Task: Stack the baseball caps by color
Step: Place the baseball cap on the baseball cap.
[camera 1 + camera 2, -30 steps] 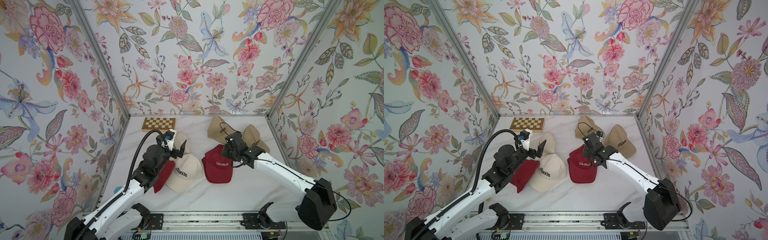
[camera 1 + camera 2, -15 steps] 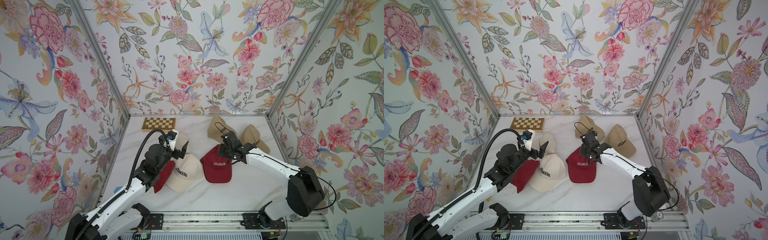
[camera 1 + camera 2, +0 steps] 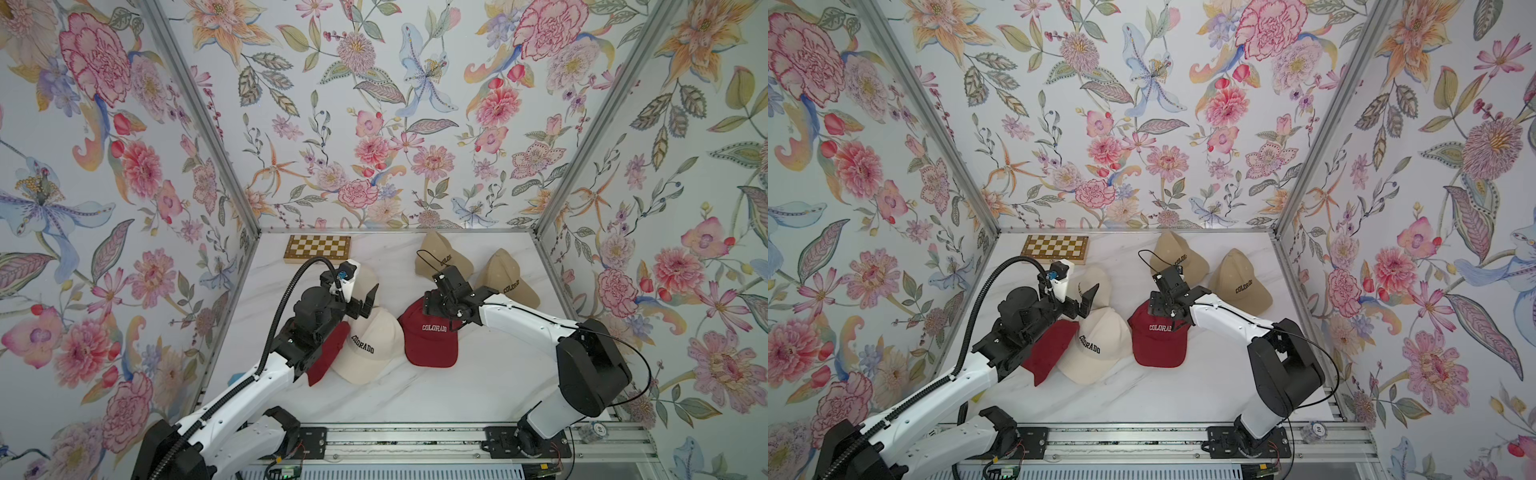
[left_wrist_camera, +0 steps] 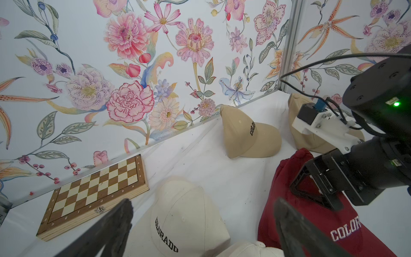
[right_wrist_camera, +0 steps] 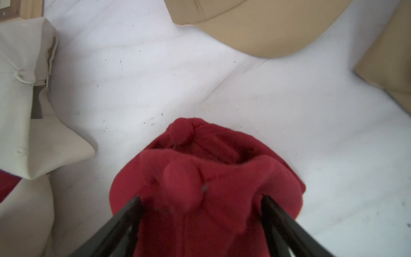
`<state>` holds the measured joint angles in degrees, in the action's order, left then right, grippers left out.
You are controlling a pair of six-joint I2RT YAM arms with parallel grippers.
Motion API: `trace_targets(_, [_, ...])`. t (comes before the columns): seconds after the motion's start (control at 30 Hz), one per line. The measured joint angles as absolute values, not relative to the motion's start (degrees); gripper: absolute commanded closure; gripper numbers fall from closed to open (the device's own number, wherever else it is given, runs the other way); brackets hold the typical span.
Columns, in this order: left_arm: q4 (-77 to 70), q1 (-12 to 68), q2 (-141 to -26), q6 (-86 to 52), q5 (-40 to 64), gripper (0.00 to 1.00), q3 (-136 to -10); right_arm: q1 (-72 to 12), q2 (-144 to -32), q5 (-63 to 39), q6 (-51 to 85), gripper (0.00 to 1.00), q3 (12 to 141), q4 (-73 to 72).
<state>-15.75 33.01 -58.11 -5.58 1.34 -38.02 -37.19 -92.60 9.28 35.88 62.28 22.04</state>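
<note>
Since a second ago the right jaws, then closed, have spread apart, and the right arm has folded in toward the desk's middle. Seen from the right wrist, their two dark fingers stand wide on either side of the crown of a dark red cap, low in the centre of the frame. Whether they brush the fabric cannot be told. Two fabric top buttons show one behind the other, so this looks like one red cap nested on another, released so the pair can settle on the white desk.

In both top views that pair lies at the centre, COLORADO lettering up, brim toward the bottom of the frame. Left of centre the left jaws, also spread and holding nothing, hover over a cream cap. A second cream cap lies just below it in the frame, and these two are likely the next to be joined. A third dark red cap sits lower left, half hidden under the left arm and touching the second cream cap. One tan cap and another tan cap rest apart at upper right, unstacked. A chessboard sits upper left against the back wall, out of the way.
</note>
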Motion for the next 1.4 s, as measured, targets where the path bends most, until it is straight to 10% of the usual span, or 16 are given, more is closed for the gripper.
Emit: trace_targets(1.4, [-7.51, 32.99, -55.44, -3.44, -0.86, 0.00, -40.42, -39.68, -91.48, 23.05, 22.52, 0.01, 62.81, 21.63])
